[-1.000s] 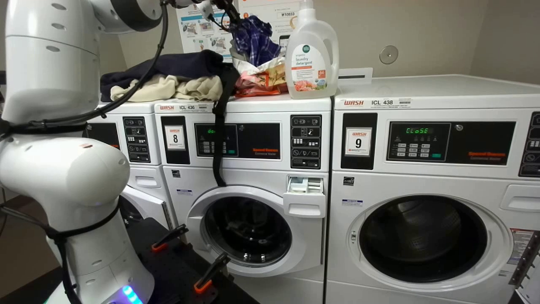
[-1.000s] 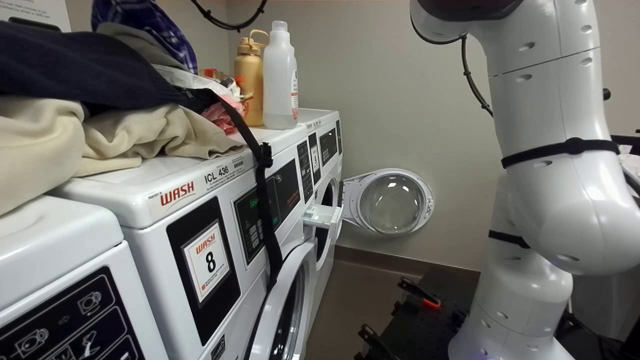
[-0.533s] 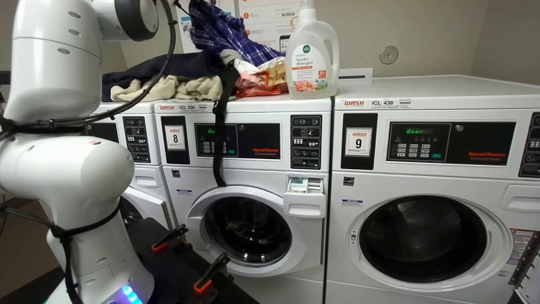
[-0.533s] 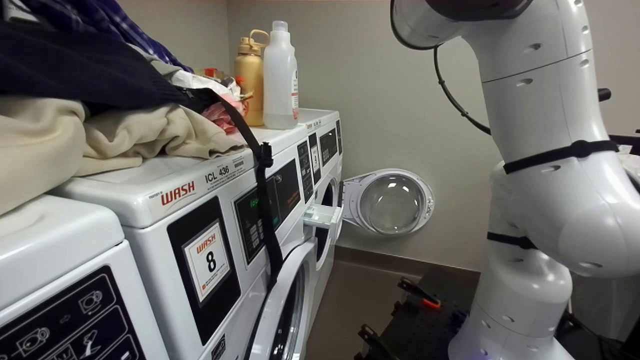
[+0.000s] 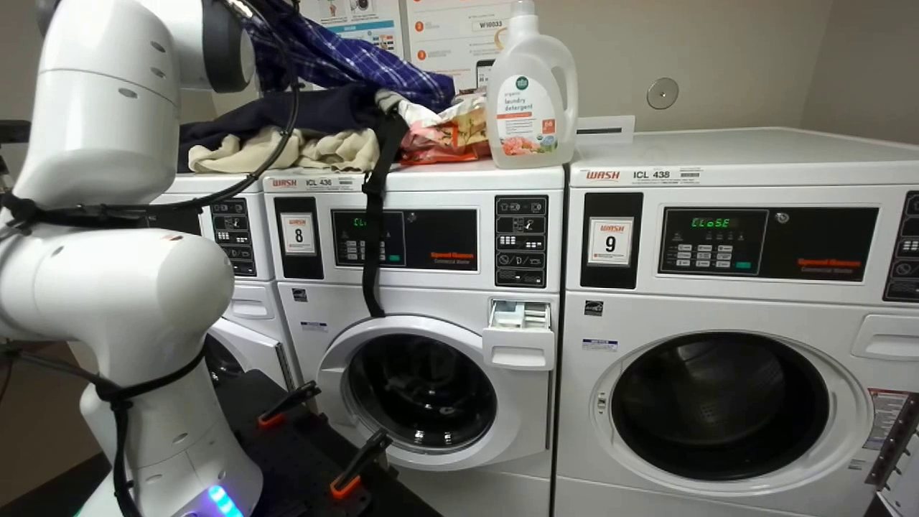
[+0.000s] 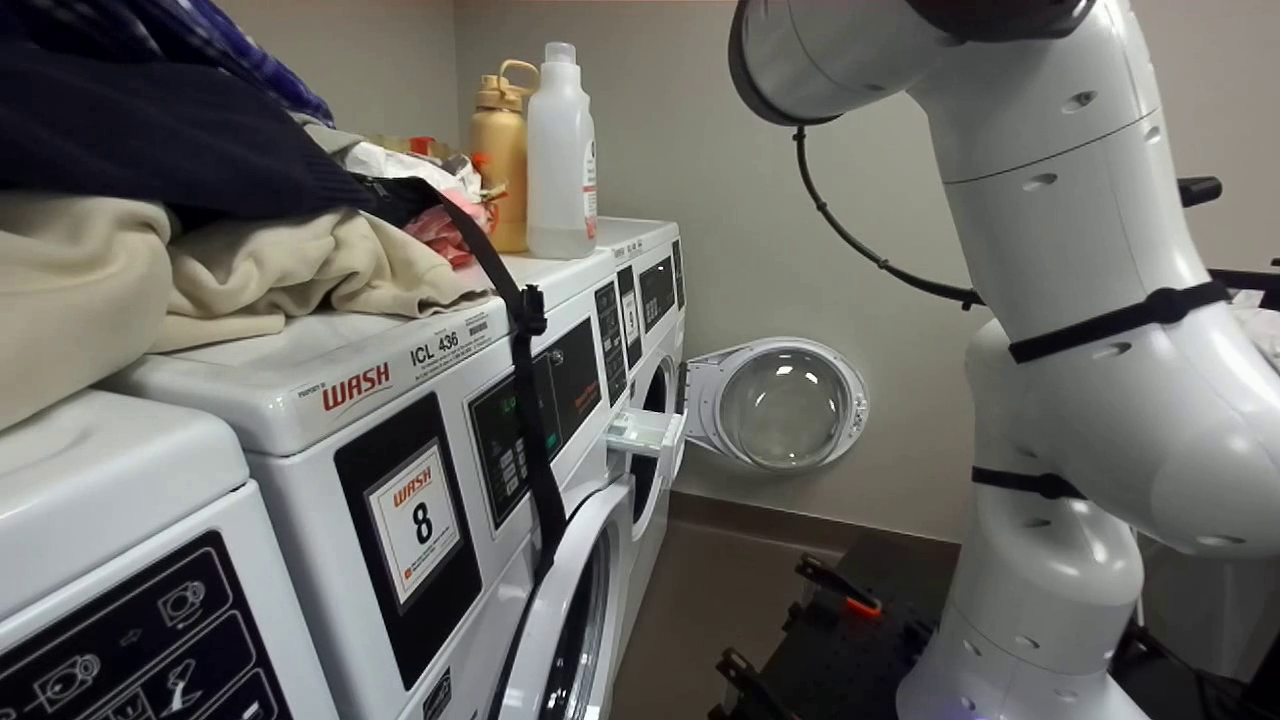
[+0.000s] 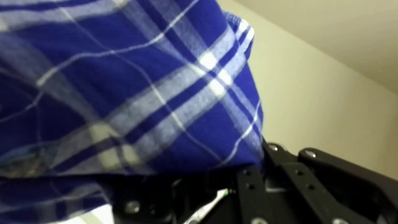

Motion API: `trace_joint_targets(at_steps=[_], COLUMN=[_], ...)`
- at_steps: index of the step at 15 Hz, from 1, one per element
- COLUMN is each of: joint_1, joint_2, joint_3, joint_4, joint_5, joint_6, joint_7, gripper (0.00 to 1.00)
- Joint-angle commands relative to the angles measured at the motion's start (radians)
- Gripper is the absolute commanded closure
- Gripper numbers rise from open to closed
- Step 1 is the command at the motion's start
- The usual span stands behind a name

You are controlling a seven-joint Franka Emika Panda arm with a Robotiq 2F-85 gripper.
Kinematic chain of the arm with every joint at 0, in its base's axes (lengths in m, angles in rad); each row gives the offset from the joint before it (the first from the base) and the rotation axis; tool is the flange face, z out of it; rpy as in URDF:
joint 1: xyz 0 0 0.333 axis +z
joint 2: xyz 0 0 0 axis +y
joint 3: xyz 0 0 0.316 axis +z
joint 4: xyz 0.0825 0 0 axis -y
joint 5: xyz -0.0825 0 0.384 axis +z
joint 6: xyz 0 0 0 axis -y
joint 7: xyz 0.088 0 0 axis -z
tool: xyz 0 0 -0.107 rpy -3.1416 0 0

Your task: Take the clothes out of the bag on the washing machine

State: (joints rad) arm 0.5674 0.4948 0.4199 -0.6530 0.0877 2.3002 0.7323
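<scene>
At the left in an exterior view stands the white, smooth-shelled robot arm (image 5: 108, 136); its black two-fingered claw (image 7: 255, 177) is not clear in either exterior view, but in the wrist view it pinches a blue-purple plaid cloth garment (image 5: 352, 57), whose folds cover the fingertips; the garment's long axis slants from high behind the arm down to the right; below it, partly on the white front-loading washer numbered 8 (image 5: 445, 305), lie a dark navy garment (image 5: 323, 109) and, beneath that, a cream-beige cloth (image 5: 334, 149); next comes a black webbing strap (image 5: 374, 222), hanging down the washer's front; then the small soft red-orange bag with pale markings (image 5: 445, 140), its mouth just below the plaid's low right end; whether that end lies on the rim or dips inside cannot be told; a white detergent bottle (image 5: 530, 108) stands just beside the bag; judging by the slant, the bag lies low and to the right of the claw, so the pull likely needs to go up and leftward until the tail hangs clear; a snag could drag the bag along.
</scene>
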Motion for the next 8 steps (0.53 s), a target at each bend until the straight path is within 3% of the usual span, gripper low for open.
trace_joint_targets(at_steps=[1, 4, 8], joint_1=[0.088, 0.125, 0.104], joint_2=[0.042, 0.082, 0.153], joint_3=[0.018, 0.034, -0.032], joint_4=[0.12, 0.174, 0.187], joint_5=[0.128, 0.248, 0.28], joint_6=[-0.087, -0.152, -0.247], joint_7=[-0.094, -0.134, -0.081], gripper=[0.98, 0.98, 0.98])
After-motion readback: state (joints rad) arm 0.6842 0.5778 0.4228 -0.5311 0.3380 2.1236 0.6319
